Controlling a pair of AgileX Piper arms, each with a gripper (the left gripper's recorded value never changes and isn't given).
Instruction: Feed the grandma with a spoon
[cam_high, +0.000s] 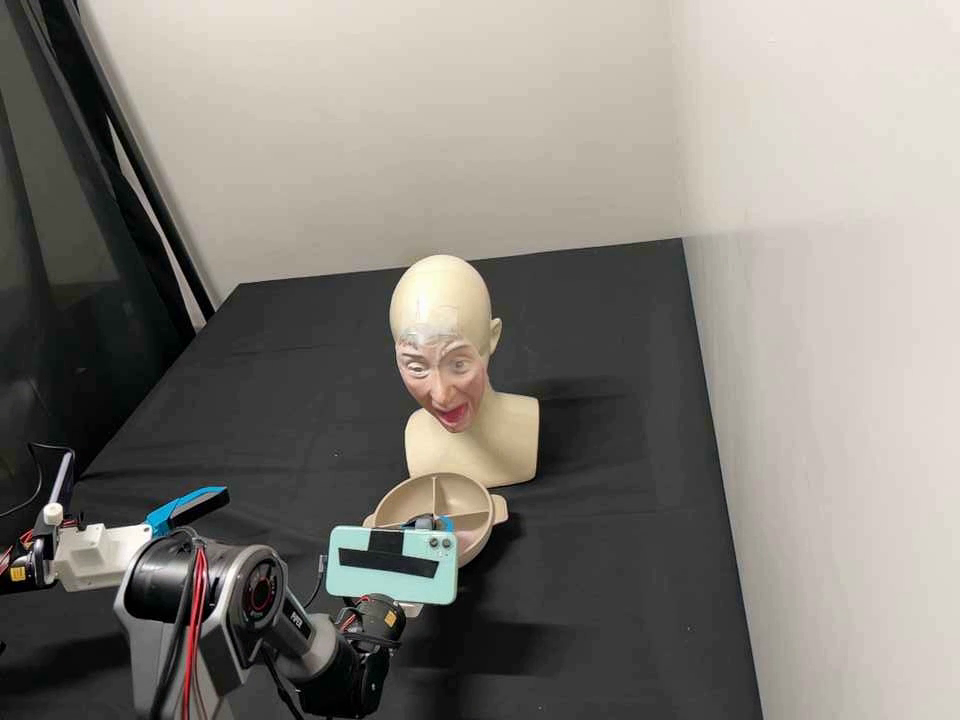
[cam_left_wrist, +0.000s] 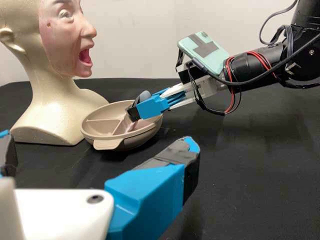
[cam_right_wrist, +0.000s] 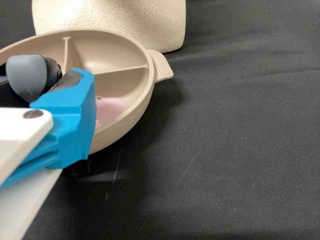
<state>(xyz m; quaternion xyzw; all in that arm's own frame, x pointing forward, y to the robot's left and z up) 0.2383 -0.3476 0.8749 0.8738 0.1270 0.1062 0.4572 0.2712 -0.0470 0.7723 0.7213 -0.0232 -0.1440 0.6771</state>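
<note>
The right hand (cam_left_wrist: 145, 106) grips a spoon (cam_right_wrist: 111, 109) dipped in the divided bowl's (cam_high: 400, 497) near compartment before the head (cam_high: 450, 370); the left hand (cam_left_wrist: 97, 147) is open.

Beige bowl (cam_left_wrist: 120, 141), black bench (cam_high: 620, 560).

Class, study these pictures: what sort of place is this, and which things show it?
Most likely a robotics test lab, not a home: a black bench against bare white walls, a mannequin head standing in for a person, and a robot's right gripper holding a spoon in a divided bowl.
</note>
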